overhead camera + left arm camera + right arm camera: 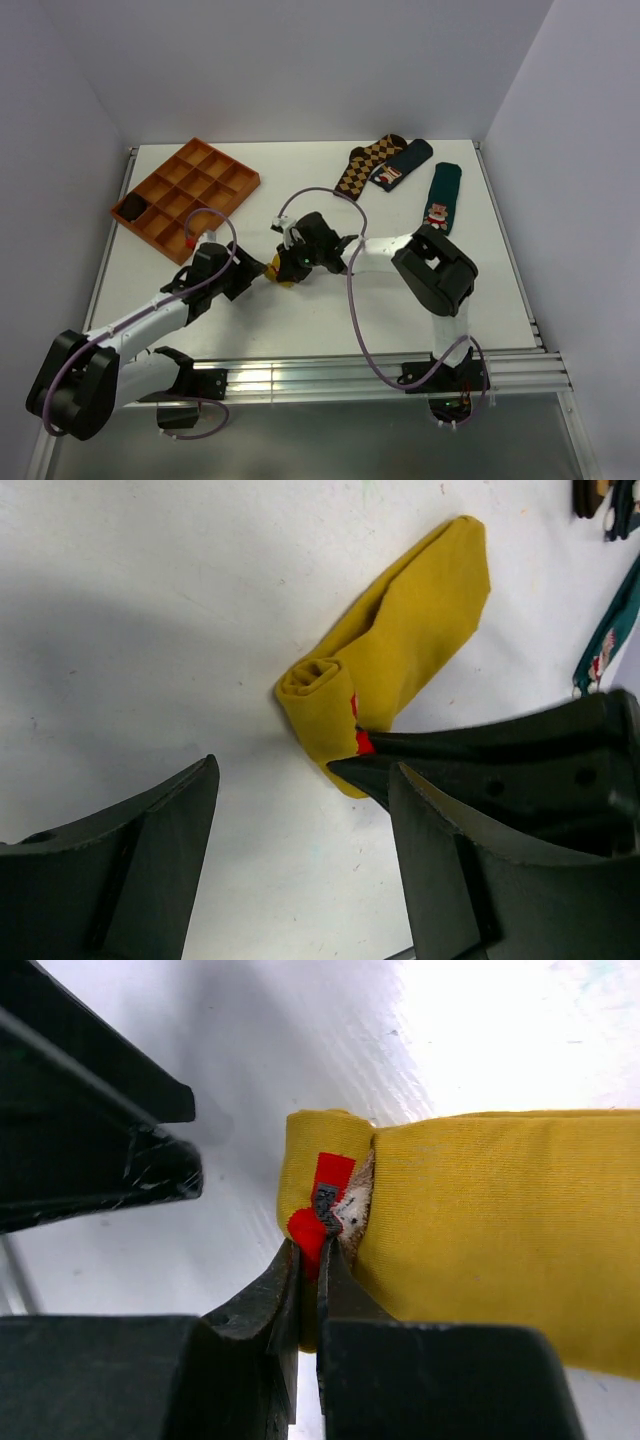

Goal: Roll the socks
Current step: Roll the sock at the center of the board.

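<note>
Sock (410,630): mustard-yellow, partly rolled (the near end is coiled, the rest lies flat).
Right gripper (310,1260): pressed together, pinching the roll's edge.
Left gripper (303,770): spread wide, just beside the roll.

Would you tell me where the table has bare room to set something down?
Bare: the strip between the tray and the argyle sock; the near-right corner, right of the right arm. Crowded: the centre, where the left gripper and right gripper meet at the yellow sock.

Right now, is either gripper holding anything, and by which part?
The right gripper pinches the yellow sock at its rolled end; the left gripper holds nothing.
</note>
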Controlling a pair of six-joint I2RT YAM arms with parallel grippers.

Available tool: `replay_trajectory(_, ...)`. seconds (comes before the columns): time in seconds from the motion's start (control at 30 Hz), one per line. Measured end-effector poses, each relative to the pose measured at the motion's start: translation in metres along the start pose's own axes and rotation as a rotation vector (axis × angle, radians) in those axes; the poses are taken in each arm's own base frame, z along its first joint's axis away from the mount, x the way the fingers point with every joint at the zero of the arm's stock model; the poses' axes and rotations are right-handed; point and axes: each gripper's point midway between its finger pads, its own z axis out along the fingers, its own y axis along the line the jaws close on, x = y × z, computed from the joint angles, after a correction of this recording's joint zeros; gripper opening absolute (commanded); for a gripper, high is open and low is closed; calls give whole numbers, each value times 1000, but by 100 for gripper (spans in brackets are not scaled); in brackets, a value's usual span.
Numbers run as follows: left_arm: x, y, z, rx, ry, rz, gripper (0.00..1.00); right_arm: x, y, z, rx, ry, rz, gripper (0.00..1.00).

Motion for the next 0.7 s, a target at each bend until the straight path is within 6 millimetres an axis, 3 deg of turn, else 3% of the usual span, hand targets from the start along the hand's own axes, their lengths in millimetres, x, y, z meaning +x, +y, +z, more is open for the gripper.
replay_trajectory(0.37, 5, 9, 5, 45, -19, 4, 66, 0, -5, 1, -251, 74, 313, 0)
replay_trajectory(0.7, 15, 5, 24, 68, 13, 14, 63, 3, -8, 0, -342, 108, 476, 0)
